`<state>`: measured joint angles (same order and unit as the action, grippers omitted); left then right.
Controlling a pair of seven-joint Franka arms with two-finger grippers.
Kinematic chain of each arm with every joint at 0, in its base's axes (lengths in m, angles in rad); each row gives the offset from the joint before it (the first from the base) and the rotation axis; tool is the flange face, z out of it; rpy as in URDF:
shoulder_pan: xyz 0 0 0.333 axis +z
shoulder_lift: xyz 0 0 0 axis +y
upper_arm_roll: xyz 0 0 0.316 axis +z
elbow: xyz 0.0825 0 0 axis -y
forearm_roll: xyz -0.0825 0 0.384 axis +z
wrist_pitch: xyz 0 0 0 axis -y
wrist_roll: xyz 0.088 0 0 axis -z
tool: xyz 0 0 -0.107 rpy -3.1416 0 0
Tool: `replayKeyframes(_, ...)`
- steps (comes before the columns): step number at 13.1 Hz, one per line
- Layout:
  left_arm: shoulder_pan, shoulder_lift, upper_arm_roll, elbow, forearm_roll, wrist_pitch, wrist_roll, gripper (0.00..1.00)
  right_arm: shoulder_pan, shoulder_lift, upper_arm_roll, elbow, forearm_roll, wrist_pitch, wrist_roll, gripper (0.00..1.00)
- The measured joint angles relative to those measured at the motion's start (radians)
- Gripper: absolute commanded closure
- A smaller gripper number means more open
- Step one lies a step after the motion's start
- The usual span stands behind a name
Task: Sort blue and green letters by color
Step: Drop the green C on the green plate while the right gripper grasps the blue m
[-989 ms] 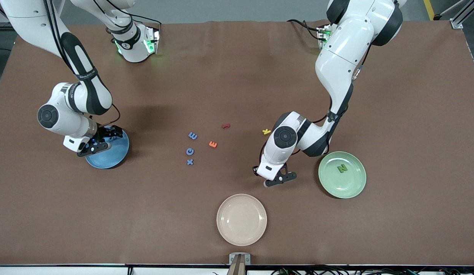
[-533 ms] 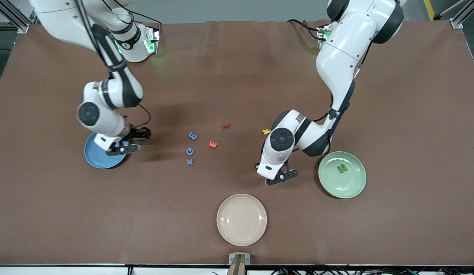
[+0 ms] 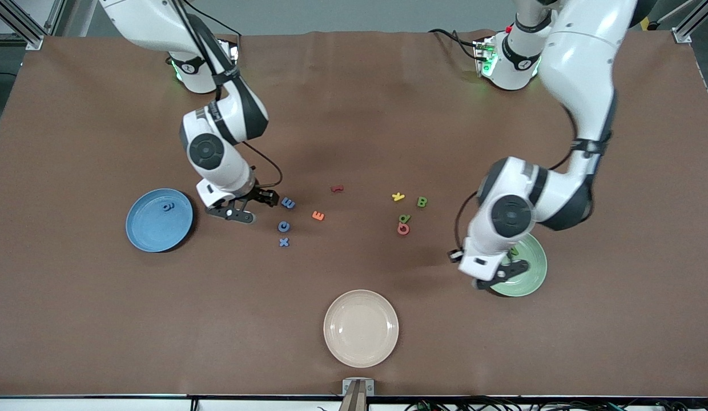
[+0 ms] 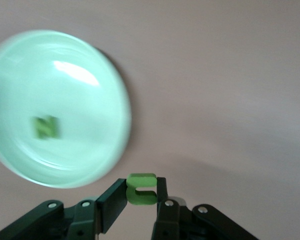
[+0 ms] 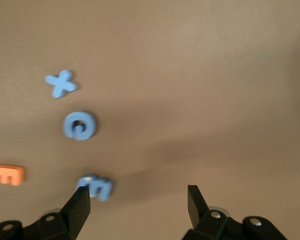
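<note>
While both arms work at once, the sort stands partway done on the brown surface. Three plates lie on it: a cream plate nearest the front camera, a blue plate toward the right arm's end, and a green plate toward the left arm's end.

Over the green plate's rim the left gripper is clamped on a green U, so the step in hand looks like a delivery; the N already lies in that plate. The next move calls for carrying the U over the plate's middle and letting go low, so it does not bounce out.

With its fingers spread wide and holding nothing, the right gripper hangs just beside the blue E, which I judge its next pick. It needs to centre over that piece and come down without nudging the G or X nearby. One blue letter sits in the blue plate.

Green B and the P-like piece wait mid-surface, beside yellow K and a pink letter; orange E stays out of it.
</note>
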<state>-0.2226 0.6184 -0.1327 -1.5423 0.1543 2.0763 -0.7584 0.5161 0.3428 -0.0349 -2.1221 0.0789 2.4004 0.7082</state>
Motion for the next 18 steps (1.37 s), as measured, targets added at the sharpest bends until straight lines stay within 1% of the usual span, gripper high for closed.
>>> replayKeyframes(2,0.083,-0.039,-0.001,-0.087,0.000,0.016,0.091,0.97,0.038,0.024,0.000,0.016,0.004,0.005,0.089,0.14)
replayKeyframes(4,0.142,-0.046,-0.001,-0.177,0.003,0.107,0.141,0.96,0.070,0.058,0.000,0.027,0.025,0.042,0.155,0.14)
replayKeyframes(6,0.174,-0.044,-0.001,-0.252,0.031,0.196,0.156,0.96,0.093,0.099,0.000,0.031,0.034,0.090,0.190,0.14)
replayKeyframes(8,0.195,-0.040,-0.002,-0.279,0.050,0.227,0.159,0.94,0.105,0.134,0.000,0.033,0.036,0.126,0.208,0.16)
replayKeyframes(10,0.198,-0.037,-0.002,-0.282,0.053,0.234,0.160,0.92,0.110,0.156,-0.001,0.037,0.036,0.141,0.212,0.20)
replayKeyframes(13,0.197,-0.033,-0.008,-0.283,0.053,0.250,0.160,0.90,0.110,0.164,-0.003,0.047,0.036,0.141,0.214,0.34)
replayKeyframes(14,0.197,-0.031,-0.009,-0.283,0.053,0.261,0.160,0.86,0.110,0.164,-0.003,0.047,0.036,0.141,0.214,0.39)
replayKeyframes(15,0.197,-0.028,-0.009,-0.283,0.053,0.273,0.160,0.73,0.110,0.164,-0.003,0.047,0.036,0.141,0.214,0.43)
replayKeyframes(16,0.196,-0.023,-0.009,-0.283,0.053,0.283,0.160,0.24,0.110,0.164,-0.003,0.047,0.036,0.141,0.215,0.48)
replayKeyframes(17,0.196,-0.018,-0.010,-0.282,0.053,0.290,0.160,0.00,0.110,0.164,-0.003,0.047,0.036,0.141,0.215,0.52)
replayKeyframes(18,0.196,-0.015,-0.010,-0.280,0.053,0.295,0.160,0.00,0.110,0.164,-0.003,0.047,0.036,0.141,0.216,0.56)
